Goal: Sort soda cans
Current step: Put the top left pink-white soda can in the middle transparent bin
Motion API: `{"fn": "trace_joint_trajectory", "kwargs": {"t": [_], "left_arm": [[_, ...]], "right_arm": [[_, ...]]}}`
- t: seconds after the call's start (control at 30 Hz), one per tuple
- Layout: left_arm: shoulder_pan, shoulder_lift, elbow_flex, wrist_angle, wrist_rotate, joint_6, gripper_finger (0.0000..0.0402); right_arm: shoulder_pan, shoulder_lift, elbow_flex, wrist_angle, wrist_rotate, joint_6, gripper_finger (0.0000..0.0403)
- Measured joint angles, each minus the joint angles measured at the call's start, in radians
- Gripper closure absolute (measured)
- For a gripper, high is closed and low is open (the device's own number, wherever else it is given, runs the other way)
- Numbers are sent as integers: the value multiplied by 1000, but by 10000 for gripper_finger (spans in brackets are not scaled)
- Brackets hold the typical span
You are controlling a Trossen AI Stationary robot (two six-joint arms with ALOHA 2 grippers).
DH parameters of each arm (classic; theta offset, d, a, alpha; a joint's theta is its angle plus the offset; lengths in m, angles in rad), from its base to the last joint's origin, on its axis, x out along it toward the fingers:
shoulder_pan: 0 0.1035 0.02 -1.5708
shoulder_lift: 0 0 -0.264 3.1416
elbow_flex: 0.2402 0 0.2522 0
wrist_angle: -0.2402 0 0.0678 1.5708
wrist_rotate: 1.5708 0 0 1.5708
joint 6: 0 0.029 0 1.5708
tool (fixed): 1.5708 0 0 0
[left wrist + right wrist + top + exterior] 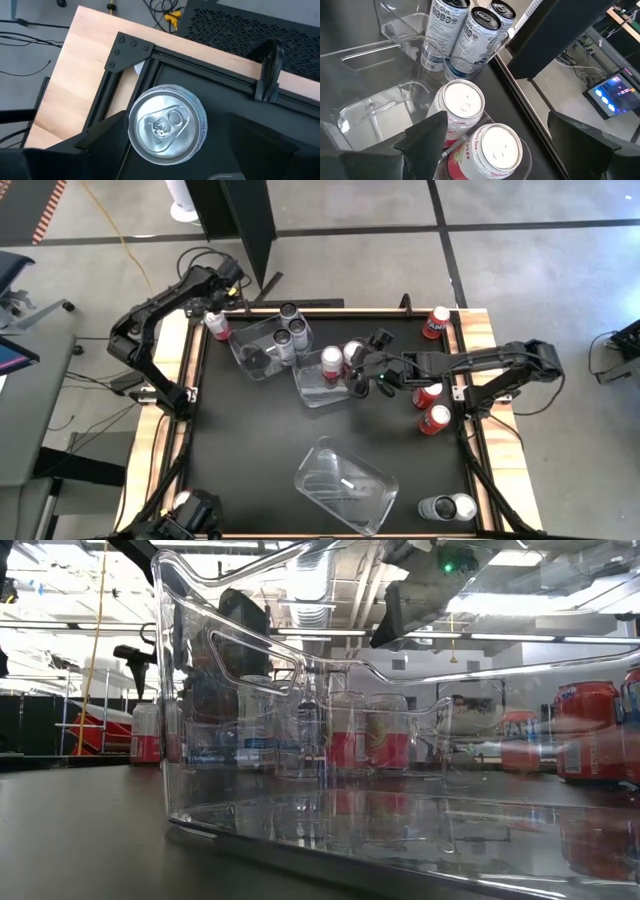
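A red soda can [217,327] stands upright on the mat at the table's far left corner; its silver top [166,131] fills the left wrist view. My left gripper [214,313] hangs over it, open, one finger [100,137] on each side. I see no touch. Two red-and-white cans [331,360] [352,352] stand in the middle clear bin [318,392]. My right gripper [362,375] hovers open over that bin, with its fingers [427,132] straddling the nearer can [495,150]. Three silver-white cans [289,325] stand in the far-left bin [250,352].
A third clear bin [345,485], with no can in it, lies near the front edge and fills the low view [300,740]. Loose red cans stand at the right: [437,320], [428,393], [435,418]. Two silver-white cans [450,506] sit at the near right corner. A black frame rail [150,55] borders the mat.
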Motion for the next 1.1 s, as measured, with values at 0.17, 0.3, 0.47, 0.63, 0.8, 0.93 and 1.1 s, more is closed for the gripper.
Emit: {"fn": "trace_joint_trajectory", "kwargs": {"t": [0.17,0.3,0.47,0.63,0.8,0.93,1.1], "left_arm": [[0,0,-16,7,-8,-24,59],[0,4,-15,10,-12,-32,51],[-2,39,-15,1,-22,-35,49],[3,93,-14,-3,-8,-40,49],[11,138,-13,-10,-3,-37,49],[15,146,-12,-4,-2,-23,48],[16,146,-12,0,6,-15,48]], "right_arm": [[0,0,0,-1,-10,0,42],[0,0,-14,10,-13,-17,42],[0,0,-14,13,-13,-19,42],[0,0,-14,14,-13,-19,42],[0,0,-14,16,-20,-19,42],[-1,0,-14,25,-24,-19,42],[-1,0,-14,31,-25,-19,42]]}}
